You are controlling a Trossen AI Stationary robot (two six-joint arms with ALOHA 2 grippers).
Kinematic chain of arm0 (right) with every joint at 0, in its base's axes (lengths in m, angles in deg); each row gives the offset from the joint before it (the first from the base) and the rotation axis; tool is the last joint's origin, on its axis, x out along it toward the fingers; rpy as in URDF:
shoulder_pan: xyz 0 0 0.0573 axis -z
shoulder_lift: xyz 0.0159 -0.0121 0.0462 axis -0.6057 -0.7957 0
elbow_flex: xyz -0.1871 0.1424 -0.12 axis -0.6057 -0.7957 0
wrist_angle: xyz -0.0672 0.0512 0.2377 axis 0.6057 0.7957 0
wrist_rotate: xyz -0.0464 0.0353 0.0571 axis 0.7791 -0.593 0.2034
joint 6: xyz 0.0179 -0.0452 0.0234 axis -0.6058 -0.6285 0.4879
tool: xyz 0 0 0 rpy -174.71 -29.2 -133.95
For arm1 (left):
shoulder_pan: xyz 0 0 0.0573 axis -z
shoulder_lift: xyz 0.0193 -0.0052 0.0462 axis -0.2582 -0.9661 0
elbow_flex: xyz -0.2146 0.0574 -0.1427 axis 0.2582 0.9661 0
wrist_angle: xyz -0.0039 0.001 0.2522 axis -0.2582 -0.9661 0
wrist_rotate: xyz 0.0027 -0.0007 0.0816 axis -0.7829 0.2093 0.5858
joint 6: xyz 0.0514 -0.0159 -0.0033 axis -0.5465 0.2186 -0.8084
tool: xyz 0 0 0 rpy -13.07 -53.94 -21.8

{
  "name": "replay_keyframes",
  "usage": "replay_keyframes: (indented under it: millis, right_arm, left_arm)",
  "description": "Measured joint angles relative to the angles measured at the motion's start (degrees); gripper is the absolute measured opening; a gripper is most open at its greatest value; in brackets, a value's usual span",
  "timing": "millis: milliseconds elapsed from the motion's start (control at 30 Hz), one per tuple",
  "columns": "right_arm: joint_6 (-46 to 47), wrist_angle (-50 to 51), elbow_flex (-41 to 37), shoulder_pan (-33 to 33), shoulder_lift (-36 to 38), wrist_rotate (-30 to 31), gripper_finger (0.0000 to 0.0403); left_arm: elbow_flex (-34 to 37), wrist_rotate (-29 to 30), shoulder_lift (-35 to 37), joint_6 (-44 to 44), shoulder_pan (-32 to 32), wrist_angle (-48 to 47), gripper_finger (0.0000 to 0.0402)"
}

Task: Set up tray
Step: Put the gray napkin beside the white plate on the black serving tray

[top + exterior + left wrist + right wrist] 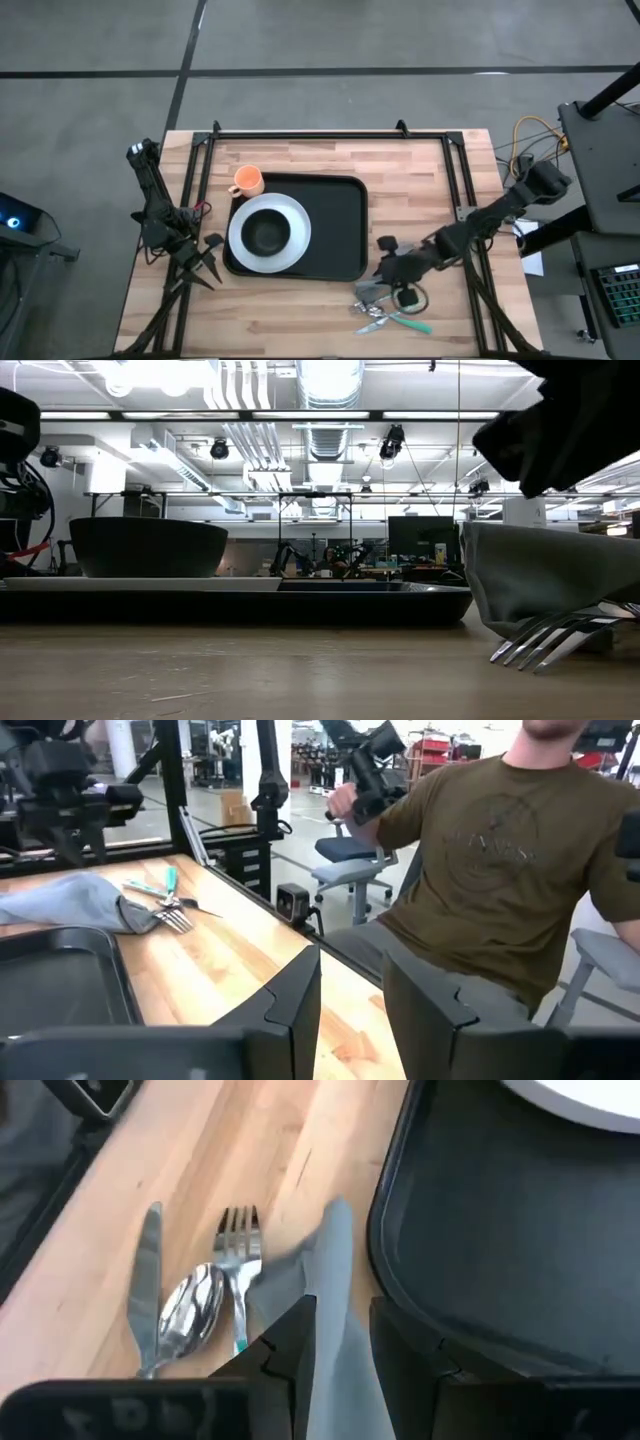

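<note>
Item: right gripper (pixel 335 1345), fingers open above the grey napkin (pixel 325 1280) beside the tray (pixel 480 1260). Left gripper (pixel 350 1010) idling, fingers apart, holding nothing. Risk: napkin dragging the fork (pixel 238 1255) and spoon (pixel 185 1315) lying against it.

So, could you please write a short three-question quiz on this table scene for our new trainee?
1. True or false: the orange cup stands on the tray.
2. What sits on the white plate? A) a fork B) a black bowl C) a napkin
3. Which gripper is at the grey napkin beside the cutlery?

Key: 1. True, it stands in the tray's corner. 2. B. 3. The right gripper; the left gripper waits at the table's left edge.
</note>
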Motion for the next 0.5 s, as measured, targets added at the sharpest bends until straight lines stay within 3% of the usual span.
replay_keyframes:
  millis: [267, 500]
  right_arm:
    - [-0.47, 3.0, 7.26, -0.43, -7.77, 0.17, 0.0091]
    - [-0.42, 6.53, 11.61, -0.33, -13.8, 2.54, 0.0119]
  left_arm:
    - [0.02, 0.0, -0.24, 0.28, 0.02, -0.75, 0.0091]
    - [0.0, -0.01, -0.47, 0.31, 0.02, -0.86, 0.0091]
